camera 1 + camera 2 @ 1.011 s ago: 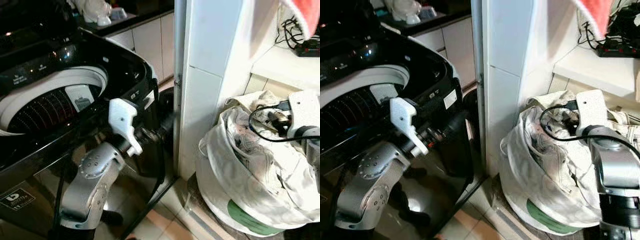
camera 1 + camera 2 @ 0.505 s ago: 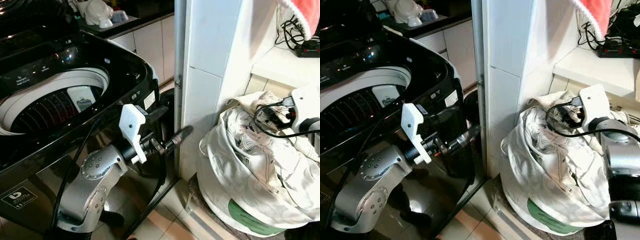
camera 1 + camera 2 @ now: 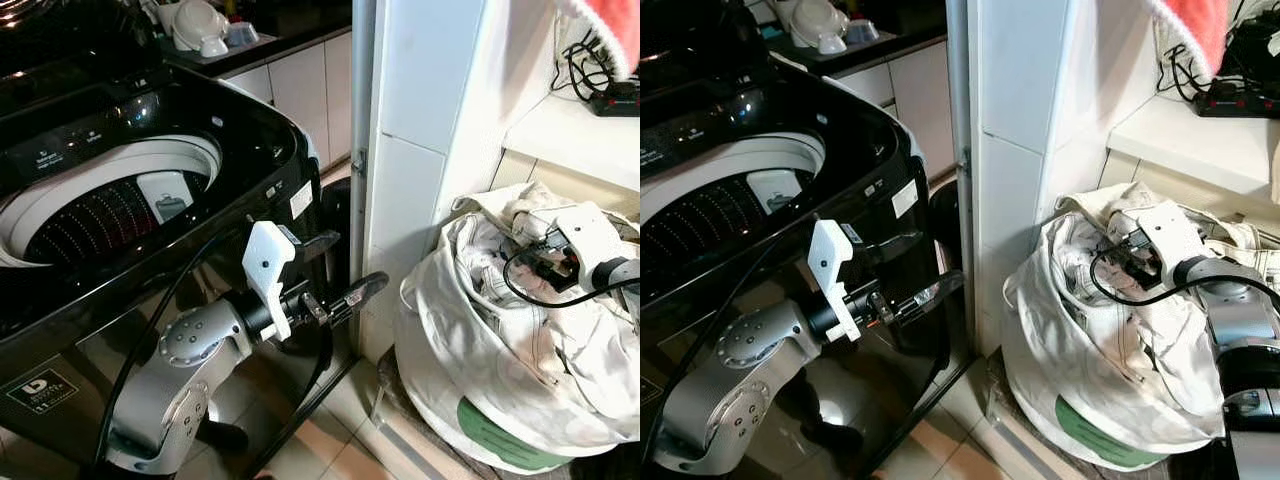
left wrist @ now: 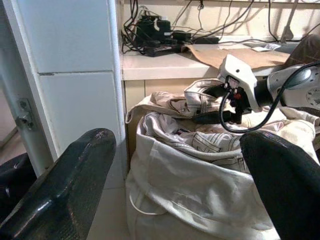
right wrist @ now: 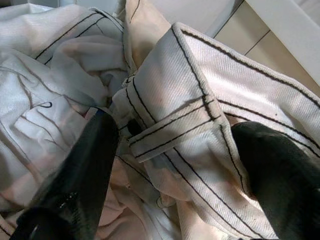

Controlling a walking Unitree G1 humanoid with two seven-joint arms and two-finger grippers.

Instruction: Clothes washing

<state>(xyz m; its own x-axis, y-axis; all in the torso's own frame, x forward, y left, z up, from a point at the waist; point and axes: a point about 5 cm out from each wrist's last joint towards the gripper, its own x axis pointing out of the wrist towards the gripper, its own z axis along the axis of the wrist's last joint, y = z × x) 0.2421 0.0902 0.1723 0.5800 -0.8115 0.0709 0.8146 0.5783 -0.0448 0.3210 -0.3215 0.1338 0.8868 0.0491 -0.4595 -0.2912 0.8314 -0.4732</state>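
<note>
A white laundry bag [image 3: 470, 350] stuffed with cream clothes [image 5: 200, 80] with black stitching stands on a low stand at the right. My right gripper [image 3: 1125, 258] reaches into the bag's top, open, its fingers [image 5: 85, 165] straddling a folded waistband and touching the cloth. The black top-loading washing machine [image 3: 250, 130] stands at the left with its lid up and the drum [image 3: 100, 210] showing. My left gripper [image 3: 340, 268] hangs open and holds nothing, beside the machine's front corner, pointing toward the bag [image 4: 200, 195].
A white tiled pillar [image 3: 410, 150] rises between machine and bag. Behind the bag a shelf [image 3: 570, 125] carries a power strip [image 3: 612, 96] and cables. A red cloth [image 3: 610, 25] hangs at the top right. A counter [image 3: 250, 45] lies behind the machine.
My right gripper has come down and leftward from the bag's edge into the clothes. My left arm has stretched out a little toward the pillar and its fingers now show apart.
</note>
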